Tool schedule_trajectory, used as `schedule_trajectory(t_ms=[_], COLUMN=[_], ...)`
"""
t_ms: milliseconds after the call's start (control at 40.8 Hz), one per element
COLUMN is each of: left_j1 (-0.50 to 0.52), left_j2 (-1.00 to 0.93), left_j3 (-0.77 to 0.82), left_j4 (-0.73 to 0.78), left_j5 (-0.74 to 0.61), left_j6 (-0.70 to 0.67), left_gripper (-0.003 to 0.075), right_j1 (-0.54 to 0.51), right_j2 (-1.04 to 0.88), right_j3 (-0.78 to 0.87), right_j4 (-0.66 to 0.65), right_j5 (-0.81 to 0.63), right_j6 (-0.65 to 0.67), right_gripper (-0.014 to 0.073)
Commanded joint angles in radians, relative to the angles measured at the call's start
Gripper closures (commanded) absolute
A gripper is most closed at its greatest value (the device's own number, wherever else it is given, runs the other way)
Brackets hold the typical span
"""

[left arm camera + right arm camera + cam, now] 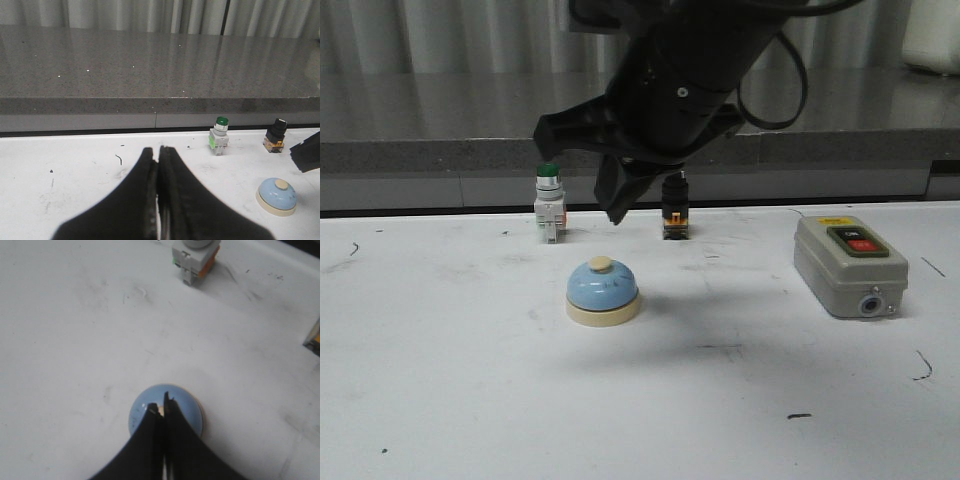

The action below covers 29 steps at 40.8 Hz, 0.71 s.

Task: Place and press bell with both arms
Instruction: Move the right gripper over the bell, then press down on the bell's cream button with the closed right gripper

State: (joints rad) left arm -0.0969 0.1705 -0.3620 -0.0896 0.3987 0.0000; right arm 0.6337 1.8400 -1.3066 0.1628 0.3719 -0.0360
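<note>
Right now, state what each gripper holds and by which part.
Nothing is held. The left gripper is shut and empty; the right gripper is shut above the bell, which rests on the table.

The table (440,400) is a matt white surface, scuffed and flecked with dark marks, and the counter (440,110) on its far side looks like polished speckled grey stone with a soft sheen. The bell (603,291) has a smooth, slightly glossy light-blue dome over a matt cream base and knob, while the switch box (847,267) at right is dull grey, plastic-looking. Both the right end effector (164,412) and the left end effector (158,165) appear as matt black, lightly textured plastic.
</note>
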Motion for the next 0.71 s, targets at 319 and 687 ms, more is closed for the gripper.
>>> schedule_trajectory(t_ms=[319, 687], left_j1=[-0.006, -0.006], left_j2=[0.01, 0.01], left_j3=[-0.026, -0.026], left_j4=[-0.01, -0.01], left_j5=[-0.079, -0.079], left_j6=[-0.009, -0.009], left_gripper=[0.074, 0.074], right_j1=[0.003, 0.003], right_j2=[0.076, 0.02], right_j3=[-0.123, -0.123], right_j4=[0.004, 0.004], right_j5=[-0.013, -0.013], right_j6=[0.0, 0.0], right_gripper=[0.0655, 0.0655])
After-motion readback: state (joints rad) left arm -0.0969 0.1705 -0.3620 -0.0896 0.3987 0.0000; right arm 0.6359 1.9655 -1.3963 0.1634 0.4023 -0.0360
